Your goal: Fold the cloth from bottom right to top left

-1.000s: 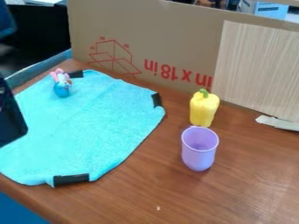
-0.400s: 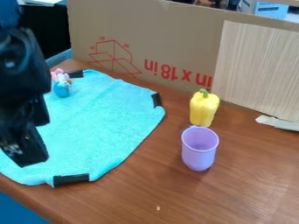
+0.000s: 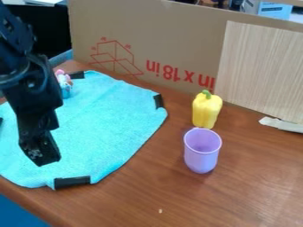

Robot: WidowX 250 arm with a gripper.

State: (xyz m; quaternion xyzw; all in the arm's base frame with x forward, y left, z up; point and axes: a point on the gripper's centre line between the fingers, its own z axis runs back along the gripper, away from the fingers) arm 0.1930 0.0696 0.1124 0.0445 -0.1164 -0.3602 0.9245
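Note:
The black gripper (image 3: 39, 139) hangs at the left over the turquoise cloth (image 3: 109, 126), its lower end above the cloth's lower-left part. Whether it touches the cloth cannot be made out. Spread out on the wooden table, the cloth has black strips at its top, right and bottom corners, and the arm covers part of its left side. I see no fold across its visible middle.
A small blue toy with pink ears (image 3: 64, 83) sits on the cloth's upper left, partly behind the arm. Right of the cloth stand a yellow pepper (image 3: 206, 111) and a purple cup (image 3: 202, 150). A cardboard panel (image 3: 177, 48) borders the back; the table's front edge is lower left.
From the left edge the gripper has come further into view, moving right over the cloth, and now partly covers the toy. Cloth, pepper and cup have stayed put.

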